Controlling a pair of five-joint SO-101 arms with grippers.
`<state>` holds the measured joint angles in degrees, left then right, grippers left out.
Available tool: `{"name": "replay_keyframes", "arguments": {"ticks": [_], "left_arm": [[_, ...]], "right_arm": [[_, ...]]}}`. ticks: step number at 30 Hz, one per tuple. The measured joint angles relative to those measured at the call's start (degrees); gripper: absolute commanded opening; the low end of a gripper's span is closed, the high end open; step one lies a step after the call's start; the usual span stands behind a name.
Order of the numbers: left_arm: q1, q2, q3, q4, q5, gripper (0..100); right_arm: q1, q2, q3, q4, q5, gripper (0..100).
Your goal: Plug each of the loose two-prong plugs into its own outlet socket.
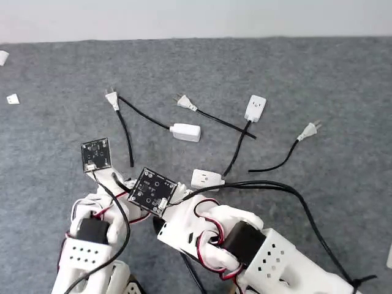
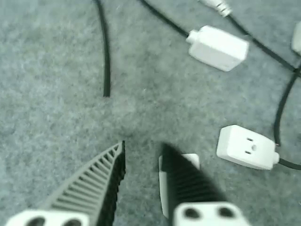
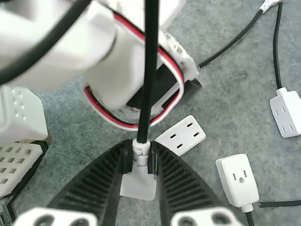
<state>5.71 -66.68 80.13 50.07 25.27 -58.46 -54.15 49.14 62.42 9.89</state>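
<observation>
Grey carpet [image 1: 306, 73]; right claw [image 3: 139, 149] clamps, apparently, a plug [image 3: 138, 182].

Grey felt-like matting covers the table [image 1: 343, 79], evenly lit. Along the matting's far edge runs a plain pale strip [image 1: 196, 18]. Near its far left corner lie two small white scraps [image 1: 12, 99].

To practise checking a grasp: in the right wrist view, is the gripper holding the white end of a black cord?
Yes, the right gripper is shut on the white cord end, its black cord leading away.
</observation>
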Motion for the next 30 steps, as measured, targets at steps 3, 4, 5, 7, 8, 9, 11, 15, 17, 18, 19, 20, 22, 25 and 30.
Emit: {"name": "replay_keyframes", "arguments": {"ticks": [3, 4, 5, 7, 8, 9, 11, 15, 17, 18, 19, 20, 22, 25, 30], "left_arm": [[0.09, -3.87, 0.00, 2.37, -2.73, 2], [0.09, -5.45, 0.00, 3.60, -5.01, 2], [0.18, -7.21, 0.00, 5.10, -7.74, 2], [0.88, -11.08, 0.00, 8.88, -13.10, 2], [1.23, -13.10, 0.00, 10.64, -14.59, 2], [1.58, -15.21, 0.26, 12.13, -15.30, 2], [2.02, -19.08, 2.46, 13.80, -15.91, 2], [3.78, -25.85, 5.01, 15.82, -17.49, 2], [4.40, -28.66, 5.19, 17.49, -19.43, 2], [4.66, -30.33, 5.71, 18.11, -20.13, 2], [4.84, -31.74, 6.42, 18.55, -20.31, 2], [4.92, -32.97, 6.95, 18.73, -20.31, 2], [4.92, -35.69, 7.82, 18.81, -20.31, 2], [4.92, -36.57, 8.18, 18.81, -19.96, 2], [4.92, -36.57, 8.18, 20.48, -24.35, 2]], "right_arm": [[0.00, 0.00, 0.00, 0.00, 0.00, 0.8], [0.00, 0.00, 0.00, 0.00, 0.00, 0.8], [0.00, 0.00, 0.00, 0.00, 0.00, 0.8], [-0.09, 0.00, 0.00, 0.00, 0.00, 0.8], [-0.09, 0.00, 0.00, 0.00, 0.00, 0.8], [-0.09, 0.00, 0.00, 0.00, 0.00, 0.8], [-0.09, 0.00, 0.00, 0.00, 0.00, 0.8], [-0.09, 0.00, 0.00, 0.00, 0.00, 0.8], [-0.09, 0.00, 0.00, 0.00, 0.00, 0.8], [-0.09, 0.00, 0.00, 0.00, 0.00, 0.8], [-0.09, 0.00, 0.00, 0.00, 0.00, 0.8], [-0.09, 0.00, 0.00, 0.00, 0.00, 0.8], [-0.09, 0.00, 0.00, 0.00, 0.00, 0.8], [-0.09, 0.00, 0.00, 0.00, 0.00, 0.8], [-0.09, 0.00, 0.35, 0.00, 1.05, 0.8]]}}
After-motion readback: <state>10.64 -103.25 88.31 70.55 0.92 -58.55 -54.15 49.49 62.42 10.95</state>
